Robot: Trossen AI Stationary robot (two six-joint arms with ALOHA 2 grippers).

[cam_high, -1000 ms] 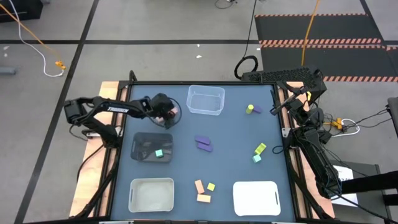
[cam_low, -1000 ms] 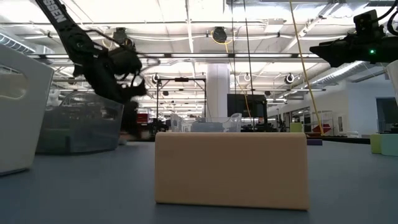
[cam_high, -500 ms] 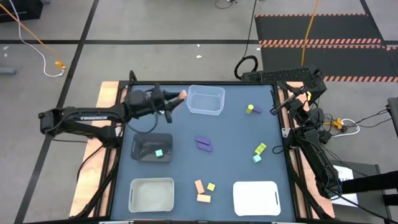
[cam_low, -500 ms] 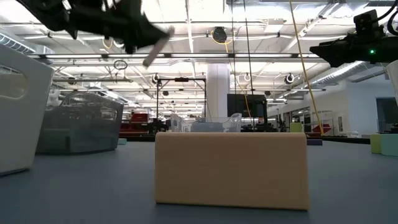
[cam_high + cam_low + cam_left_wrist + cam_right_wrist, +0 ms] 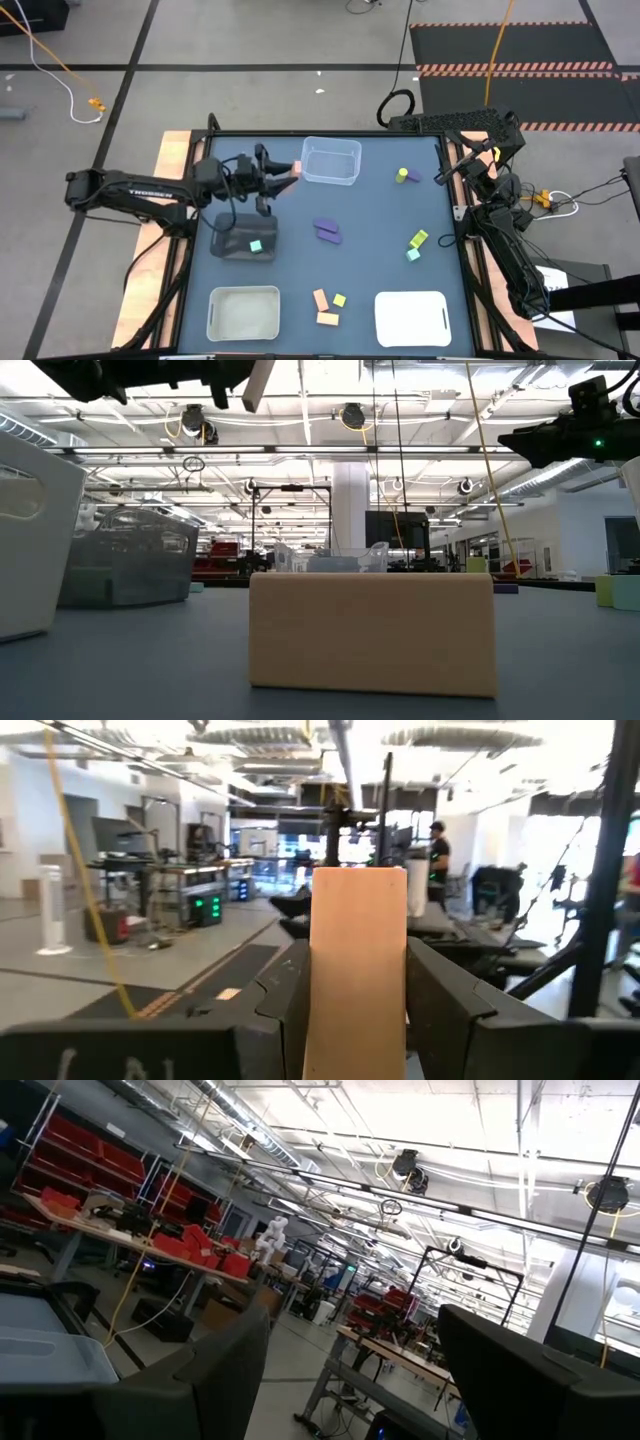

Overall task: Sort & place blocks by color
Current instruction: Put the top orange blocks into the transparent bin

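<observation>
My left gripper [image 5: 283, 172] is up above the table's far left, just left of the clear bin [image 5: 331, 161], and is shut on a pale orange bar [image 5: 293, 168]. The bar also shows in the left wrist view [image 5: 357, 960] and at the top of the low view [image 5: 258, 382]. Other blocks lie on the table: purple ones [image 5: 327, 230], a yellow-green cylinder [image 5: 402, 175], a yellow-green and a teal block [image 5: 417, 243], and orange and yellow-green ones [image 5: 326, 306]. A teal block [image 5: 256, 245] lies in the black bin [image 5: 230, 228]. My right gripper [image 5: 365, 1380] is open and empty at the table's right edge. My left gripper pinches the orange bar by its two long sides [image 5: 318, 1005] between its two fingers [image 5: 288, 1010]. The fingers lie about level, pointing from the table's left toward its right, across the upright bar. The bar is lifted clear of the table.
A white bin [image 5: 243, 312] stands near left and a flat white bin [image 5: 412, 317] near right. In the low view a large orange block [image 5: 372, 630] fills the foreground. My right arm [image 5: 490, 160] stays beside the right edge. Bare tabletop lies around the purple blocks.
My left gripper has risen from low over the table's far left, beside the black bin, and tipped from pointing down to about level. It has moved a little toward the clear bin, carrying the orange bar clear of the table.
</observation>
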